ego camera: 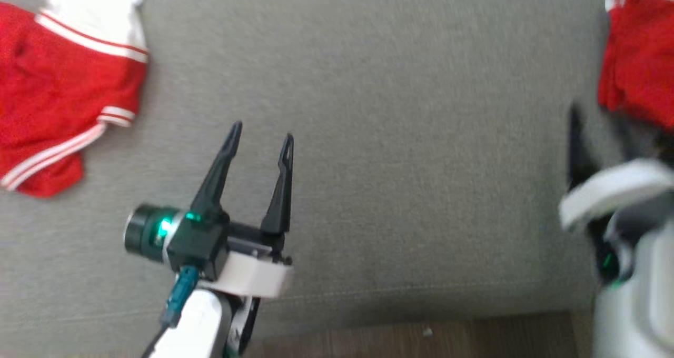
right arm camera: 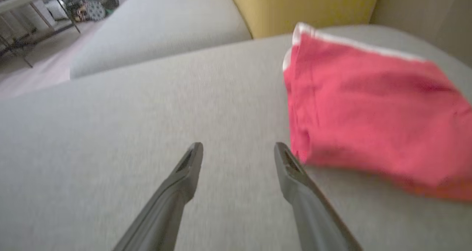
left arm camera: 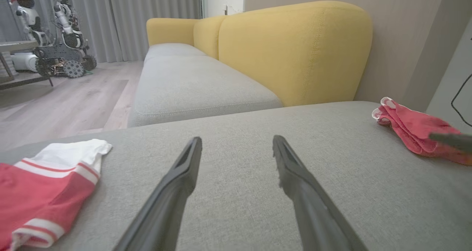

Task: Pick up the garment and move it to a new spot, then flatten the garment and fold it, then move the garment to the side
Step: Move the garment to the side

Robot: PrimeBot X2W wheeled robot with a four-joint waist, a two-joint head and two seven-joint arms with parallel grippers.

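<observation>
Garment (right arm camera: 368, 107) lying on grey sofa cushion (ego camera: 395, 137); yellow backrest (left arm camera: 295, 51), wood floor (left arm camera: 55, 99).

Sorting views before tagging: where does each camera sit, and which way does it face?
Head: high up, facing down at grey cushion; left tool, right wrist show.
Left wrist: behind left tool, facing along cushion toward yellow backrest.
Right wrist: behind right tool, facing folded red garment.
Shared: all three show that garment.

Your L gripper (ego camera: 261, 131) sits lower left in head view, fingers pointing up, spread wide, nothing btwn them, pale forearm (ego camera: 195, 321) beneath. Your R gripper (right arm camera: 239, 147), blurred at head view's right edge, fingers likewise apart, empty.
</observation>
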